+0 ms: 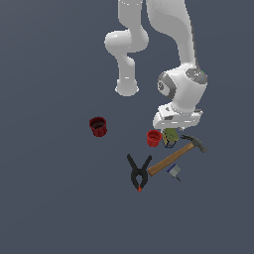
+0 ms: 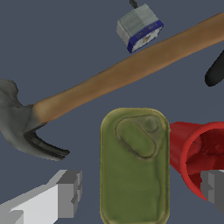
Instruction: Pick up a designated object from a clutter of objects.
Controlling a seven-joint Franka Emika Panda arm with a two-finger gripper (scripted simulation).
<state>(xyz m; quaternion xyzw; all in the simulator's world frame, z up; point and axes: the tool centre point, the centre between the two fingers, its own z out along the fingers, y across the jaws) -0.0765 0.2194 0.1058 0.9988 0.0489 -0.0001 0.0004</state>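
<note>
The fingers (image 2: 70, 192) are released, one on each side of the olive-topped can (image 2: 134, 166) without touching it. The can stands on the desk (image 1: 49, 198), just beside a red cup (image 2: 199, 159) and near the hammer (image 2: 109, 78) head. A blue-grey padlock (image 2: 140, 27) lies beyond the handle. Step in hand, by judgement: pre-grasp alignment. Next move calls for descent, then closure on the can alone, with the far finger clearing the cup rim
</note>
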